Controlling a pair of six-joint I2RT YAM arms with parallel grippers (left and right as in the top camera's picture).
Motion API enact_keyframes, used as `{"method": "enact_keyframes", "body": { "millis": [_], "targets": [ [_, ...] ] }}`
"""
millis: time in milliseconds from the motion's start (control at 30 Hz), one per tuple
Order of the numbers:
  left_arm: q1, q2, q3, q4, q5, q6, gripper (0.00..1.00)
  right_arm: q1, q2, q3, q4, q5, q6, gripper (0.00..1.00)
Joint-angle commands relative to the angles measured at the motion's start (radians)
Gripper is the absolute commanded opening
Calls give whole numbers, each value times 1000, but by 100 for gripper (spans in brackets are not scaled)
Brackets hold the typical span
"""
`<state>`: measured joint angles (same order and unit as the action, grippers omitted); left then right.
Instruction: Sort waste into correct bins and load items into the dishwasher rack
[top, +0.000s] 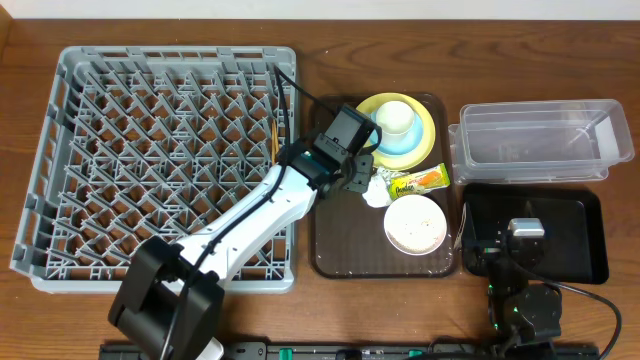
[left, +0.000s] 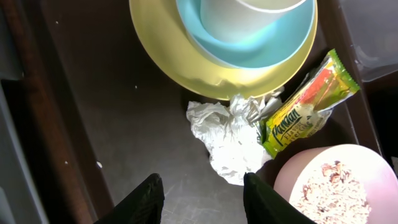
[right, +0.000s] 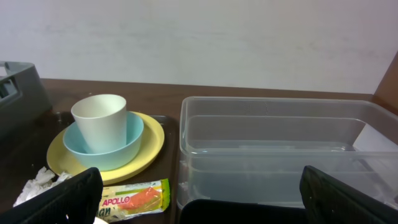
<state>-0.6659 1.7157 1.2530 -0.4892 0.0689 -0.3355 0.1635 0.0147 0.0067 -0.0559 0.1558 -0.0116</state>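
On the brown tray (top: 335, 245), your left gripper (left: 202, 199) hangs over the tissue (left: 227, 140), jaws partly open with nothing between them. The wrist view puts the tissue just ahead of the two fingers (left: 149, 199), but you cannot tell from it how high the gripper sits.

The wrapper (left: 305, 109) lies slanted against the tissue's right side, between the plate (left: 168, 56) and the white bowl (left: 286, 180). That bowl holds the crumbs (left: 339, 186) and sits at the tray's near right corner.

At the tray's far end the plate carries the blue bowl (left: 280, 46), and the cup (left: 242, 18) stands upright inside it.

Your left arm reaches in across the right side of the rack (top: 165, 165), which sits just left of the brown tray. The chopsticks (top: 274, 135) show as a thin wooden line in the rack near its right edge, close to the arm.

Over on the right, your right gripper (right: 199, 202) sits above the black tray (top: 580, 235), jaws wide apart and holding nothing. It faces the tub (right: 273, 149), which lies just beyond the black tray and looks to hold nothing.
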Motion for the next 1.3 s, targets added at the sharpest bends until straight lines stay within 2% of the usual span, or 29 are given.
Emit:
{"method": "enact_keyframes", "body": {
  "millis": [0, 400, 800, 1267],
  "targets": [
    [-2, 8, -6, 5, -2, 10, 45, -7, 0, -2, -4, 0, -4, 99],
    [-1, 37, -6, 41, -64, 10, 43, -7, 0, -2, -4, 0, -4, 99],
    [8, 175, -6, 284, -82, 10, 43, -7, 0, -2, -4, 0, -4, 99],
    [28, 253, -6, 318, -87, 10, 39, -7, 0, -2, -4, 0, -4, 99]
  ]
}}
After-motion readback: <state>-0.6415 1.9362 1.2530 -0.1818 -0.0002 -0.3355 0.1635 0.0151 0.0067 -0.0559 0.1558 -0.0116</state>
